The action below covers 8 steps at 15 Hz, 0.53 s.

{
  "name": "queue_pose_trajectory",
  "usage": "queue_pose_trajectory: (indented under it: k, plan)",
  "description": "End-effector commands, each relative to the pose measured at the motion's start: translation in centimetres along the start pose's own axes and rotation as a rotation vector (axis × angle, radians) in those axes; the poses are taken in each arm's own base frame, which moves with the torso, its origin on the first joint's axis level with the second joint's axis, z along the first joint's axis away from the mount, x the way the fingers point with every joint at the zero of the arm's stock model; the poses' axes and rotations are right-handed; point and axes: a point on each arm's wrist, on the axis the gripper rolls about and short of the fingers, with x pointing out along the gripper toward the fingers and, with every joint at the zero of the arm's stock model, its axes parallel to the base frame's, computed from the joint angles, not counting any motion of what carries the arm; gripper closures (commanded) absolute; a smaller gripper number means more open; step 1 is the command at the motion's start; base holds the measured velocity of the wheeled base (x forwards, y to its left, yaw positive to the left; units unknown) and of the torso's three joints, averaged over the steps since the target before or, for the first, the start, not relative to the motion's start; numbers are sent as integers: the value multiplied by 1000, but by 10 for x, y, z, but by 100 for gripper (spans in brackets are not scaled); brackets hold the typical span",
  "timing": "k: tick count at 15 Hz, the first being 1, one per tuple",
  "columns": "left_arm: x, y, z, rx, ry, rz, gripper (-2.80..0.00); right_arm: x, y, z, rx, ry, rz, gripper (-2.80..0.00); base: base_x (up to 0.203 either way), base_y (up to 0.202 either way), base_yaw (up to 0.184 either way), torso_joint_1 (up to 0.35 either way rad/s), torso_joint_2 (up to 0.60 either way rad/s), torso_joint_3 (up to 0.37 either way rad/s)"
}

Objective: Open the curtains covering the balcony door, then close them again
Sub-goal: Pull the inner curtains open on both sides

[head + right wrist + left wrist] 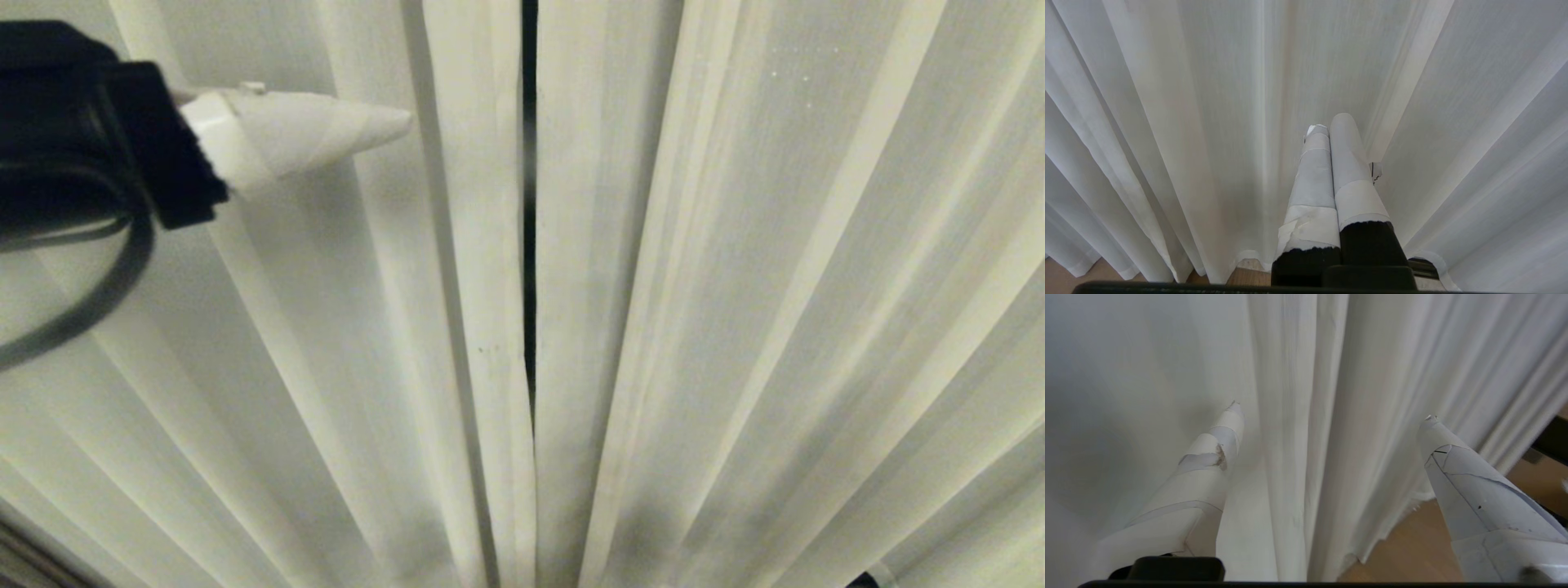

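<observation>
We see wooden floor (1412, 547) below our left pincer (1331, 412), its tips spread apart, woven cream curtains (735, 327) ahead in soft folds; right pincer (1329, 130) pressed together.

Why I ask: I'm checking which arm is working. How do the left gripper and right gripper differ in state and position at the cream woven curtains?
The left gripper stands open, its taped white fingers spread wide either side of a fold; the right gripper is shut, fingers pressed together. The left is raised into the head view, near the dark gap between the cream woven curtains; only a bit of the right shows there, at the bottom right edge. Both point at the fabric and hold nothing.
</observation>
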Motion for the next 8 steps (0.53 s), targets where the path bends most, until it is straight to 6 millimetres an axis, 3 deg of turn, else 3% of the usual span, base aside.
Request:
queue_pose_trajectory:
  k: [1,8]
  plan:
    - [55,-3,-4,-5,54,32,-280,0,0,0,0,2,2,0,0,0,0,0,0,0]
    - [123,-3,8,122,33,278,-280,0,0,0,0,1,2,0,0,0,0,0,0,0]
